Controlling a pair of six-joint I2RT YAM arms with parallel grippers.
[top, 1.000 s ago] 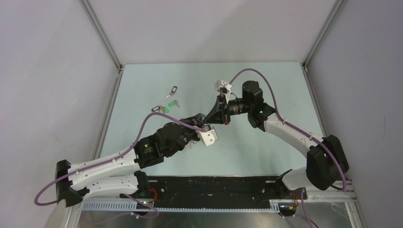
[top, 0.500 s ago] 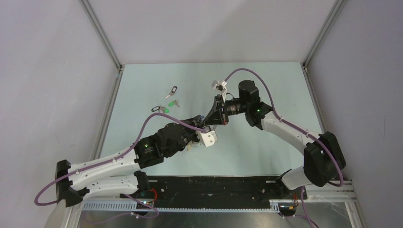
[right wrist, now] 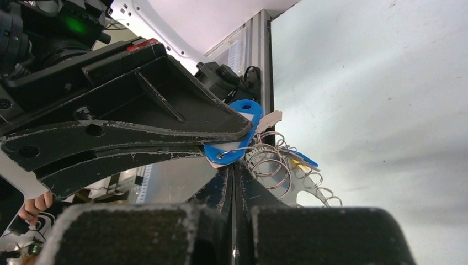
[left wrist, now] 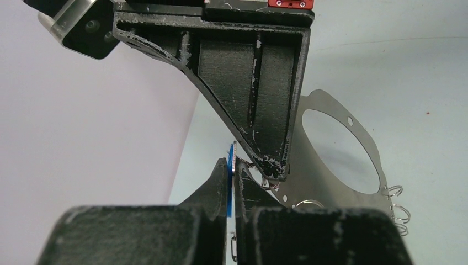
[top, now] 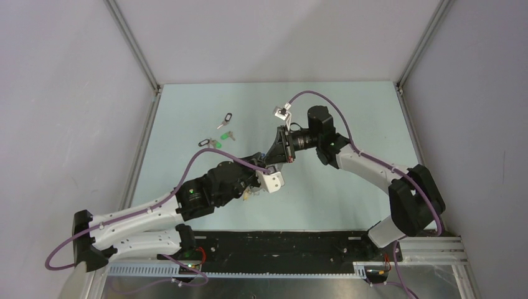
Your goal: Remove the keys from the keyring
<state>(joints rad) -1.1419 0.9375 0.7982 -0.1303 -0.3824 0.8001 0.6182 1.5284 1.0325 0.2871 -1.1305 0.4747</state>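
Observation:
The keyring [left wrist: 331, 160] is a flat silvery ring with a large hole, fringed with small wire split rings. In the left wrist view my left gripper [left wrist: 233, 168] is shut on a blue key tag [left wrist: 229, 185], seen edge-on. In the right wrist view my right gripper [right wrist: 234, 168] is shut on the keyring's edge [right wrist: 276, 171], just under the blue tag [right wrist: 238, 130]. A second blue tag and a yellow one [right wrist: 298, 160] hang on the ring. In the top view both grippers, left [top: 264, 163] and right [top: 274, 154], meet tip to tip above mid-table, and the ring is mostly hidden.
Loose keys lie on the pale green table at the back left: one with a black oval tag [top: 226, 119], green-headed ones [top: 219, 138] and another black tag [top: 204, 142]. Metal frame rails run along the table's left [top: 140, 156] and right edges.
My right arm has swung its wrist leftward and a little back, its camera mount moving left. The left arm has barely moved. Both grips hold as before.

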